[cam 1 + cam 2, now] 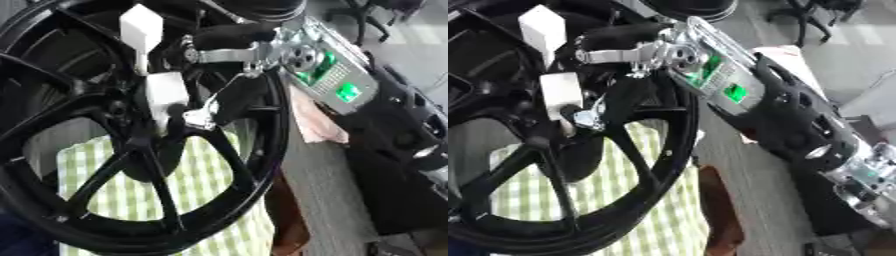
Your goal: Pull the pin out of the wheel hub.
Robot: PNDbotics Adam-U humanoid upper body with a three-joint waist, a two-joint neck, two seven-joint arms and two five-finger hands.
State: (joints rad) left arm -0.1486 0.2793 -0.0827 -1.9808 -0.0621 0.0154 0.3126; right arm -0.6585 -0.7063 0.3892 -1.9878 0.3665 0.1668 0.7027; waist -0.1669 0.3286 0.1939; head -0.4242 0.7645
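One arm: only the robot's right arm (798, 120) is showing, reaching in from the right side across the wheel's rim; the left hand is not appearing in either view.
Wheel: a black spoked wheel (140, 165) is lying flat, close to the camera, filling the left of both views, its lower rim sitting over a green-and-white checked cloth (210, 200).
Surface: a brown support (324, 190) is carrying the cloth, probably to protect the rim and stop it sliding.
Hub: the hub (122, 112) is lying where the spokes are meeting, left of centre.
Pin: a pale, blocky piece (163, 95) is sitting at the hub, likely the pin; a second white block (140, 27) is standing above it, and whether the two are one part is unclear.
Pin axis: its long axis is appearing to run up and down the view, upper end leaning slightly left.
Right hand: the right hand (223, 45) is hovering at the upper hub, with metal links and a small silver tip (199, 119) just beside the pale piece.
Fingers: whether they are gripping the pin or merely touching it is impossible to tell.
Why placed so: the arm is seemingly crossing the rim to line up with the pin for a pull.
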